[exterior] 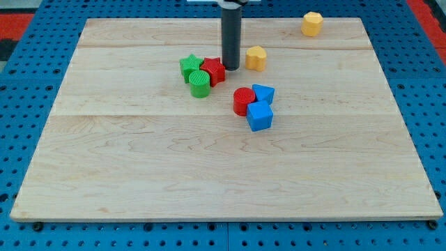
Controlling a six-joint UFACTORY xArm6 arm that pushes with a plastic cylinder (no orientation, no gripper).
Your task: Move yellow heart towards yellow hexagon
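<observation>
The yellow heart [256,58] lies on the wooden board a little above the middle. The yellow hexagon [312,24] sits near the board's top edge, up and to the right of the heart. My tip [231,67] is down on the board just left of the yellow heart, with a small gap between them. On its other side the tip stands right beside the red star [214,70].
A green star [189,66] and a green cylinder [199,84] crowd the red star on the left. A red cylinder [243,101], a blue triangle [264,93] and a blue cube [260,116] cluster below the heart. The wooden board [139,167] lies on a blue pegboard.
</observation>
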